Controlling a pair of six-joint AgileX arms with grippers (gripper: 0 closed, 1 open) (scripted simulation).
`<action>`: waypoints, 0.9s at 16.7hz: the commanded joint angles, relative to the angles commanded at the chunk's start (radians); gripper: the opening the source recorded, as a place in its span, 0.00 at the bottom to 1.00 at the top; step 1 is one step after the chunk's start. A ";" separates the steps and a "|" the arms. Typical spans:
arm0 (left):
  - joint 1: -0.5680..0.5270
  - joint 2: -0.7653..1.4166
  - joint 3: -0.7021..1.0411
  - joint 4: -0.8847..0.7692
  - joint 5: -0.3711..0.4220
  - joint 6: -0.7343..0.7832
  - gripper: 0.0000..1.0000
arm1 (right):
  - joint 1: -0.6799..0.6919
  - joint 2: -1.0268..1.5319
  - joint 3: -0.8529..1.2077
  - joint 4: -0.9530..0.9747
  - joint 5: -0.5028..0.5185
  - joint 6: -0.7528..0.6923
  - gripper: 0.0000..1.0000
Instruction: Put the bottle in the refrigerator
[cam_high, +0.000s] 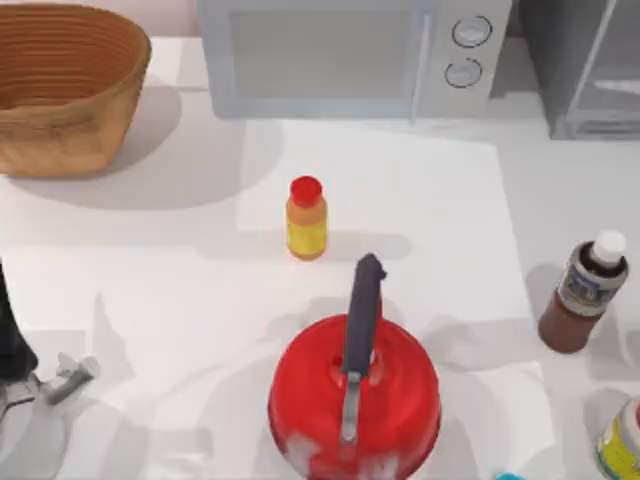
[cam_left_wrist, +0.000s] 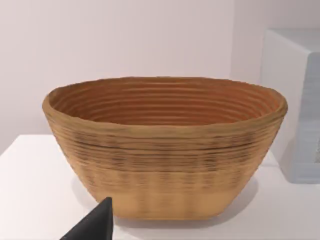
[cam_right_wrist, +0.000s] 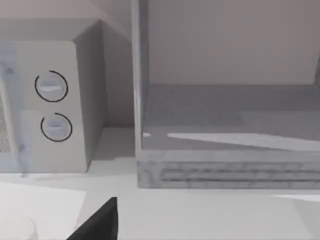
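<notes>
One small brown bottle (cam_high: 585, 293) stands near your table's right edge: rigid, light, likely slick; grip its body. Gripper states: cannot tell.

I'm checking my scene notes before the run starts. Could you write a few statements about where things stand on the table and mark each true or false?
1. The bottle stands upright near the table's right edge. True.
2. The bottle is inside the refrigerator. False: it stands on the table, in front of it.
3. The microwave stands left of the refrigerator. True.
4. The left gripper holds the orange-yellow bottle. False: it sits at the table's left edge, apart from it.
5. The wicker basket sits at the back left. True.
</notes>
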 joint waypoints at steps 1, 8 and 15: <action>0.000 0.000 0.000 0.000 0.000 0.000 1.00 | 0.000 0.000 0.000 0.000 0.000 0.000 1.00; 0.000 0.000 0.000 0.000 0.000 0.000 1.00 | -0.042 0.227 0.072 0.103 -0.142 -0.112 1.00; 0.000 0.000 0.000 0.000 0.000 0.000 1.00 | -0.130 0.770 0.182 0.240 -0.615 -0.317 1.00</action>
